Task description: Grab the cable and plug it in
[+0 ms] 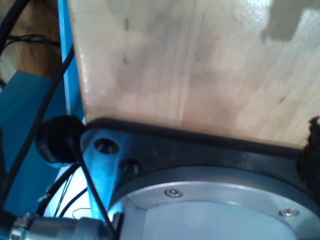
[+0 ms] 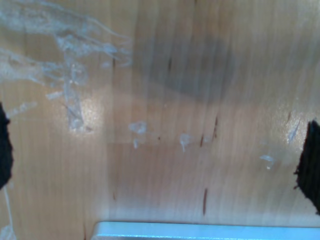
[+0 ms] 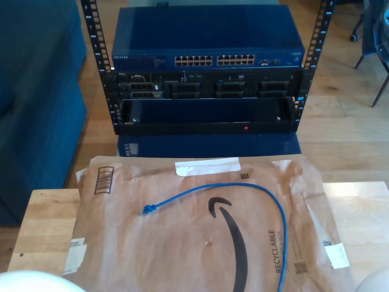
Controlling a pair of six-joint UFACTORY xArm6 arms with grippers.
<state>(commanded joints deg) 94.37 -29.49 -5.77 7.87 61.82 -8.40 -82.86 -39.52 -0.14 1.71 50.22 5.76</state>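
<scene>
The cable (image 3: 243, 190), a thin bright-blue ethernet lead, lies loose on a flattened brown paper mailer (image 3: 182, 243) that covers most of the wooden counter (image 3: 45, 225). Its plug (image 3: 148, 210) rests toward the exterior view's left, roughly mid-sheet, and from there the lead arcs up and across toward the exterior view's right, then curves down and runs off the near edge of that view. The plug lies free with bare paper all round it, so we judge it an easy first target for a grasp. Beyond the far edge of the counter stands an open rack (image 3: 206, 67), and on top of it a blue network switch (image 3: 206, 36) faces us with its row of ports (image 3: 214, 60); we take one of those ports as the likely destination. Below the switch sit darker units and an empty black shelf. Nothing holds the cable. In the first wrist view our first gripper looks down on bare wood beside a round metal arm base (image 1: 210, 205) and its black mounting plate; in the second wrist view our second gripper looks on scuffed bare wood with tape residue. Only dark edges of the fingers show in either, and both grippers are open. We judge the task not yet begun.
</scene>
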